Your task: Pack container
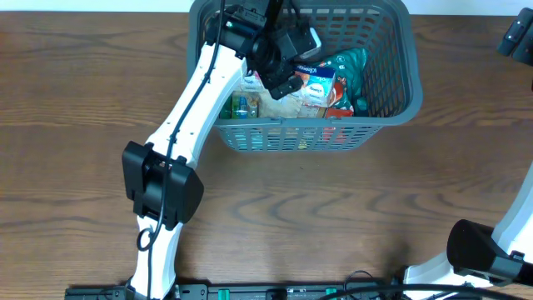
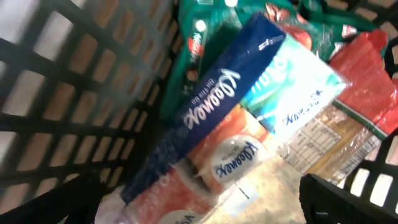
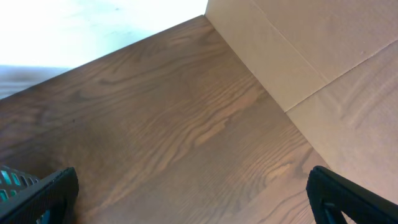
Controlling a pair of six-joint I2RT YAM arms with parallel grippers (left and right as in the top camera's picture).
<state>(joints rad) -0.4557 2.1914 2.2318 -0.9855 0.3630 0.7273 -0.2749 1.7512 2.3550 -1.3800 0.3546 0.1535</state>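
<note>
The grey lattice-sided container [image 1: 414, 90] stands at the back middle of the table. My left gripper [image 1: 286, 73] reaches down into it from the left. In the left wrist view this gripper [image 2: 205, 208] is open, its black fingers [image 2: 348, 199] wide apart on either side of a blue, red and white tissue pack [image 2: 211, 143]. The pack lies on the other goods and the fingers do not press it. My right gripper [image 3: 196, 202] is open over bare wood, and only its edge shows in the overhead view's far right corner [image 1: 516, 37].
Inside the container lie a green bag [image 2: 199, 43], a red packet [image 2: 370, 81] and a clear pack with a printed label [image 2: 323, 143]. A cardboard box wall [image 3: 311, 50] stands to the right of my right gripper. Brown wooden table [image 1: 75, 92] surrounds the container.
</note>
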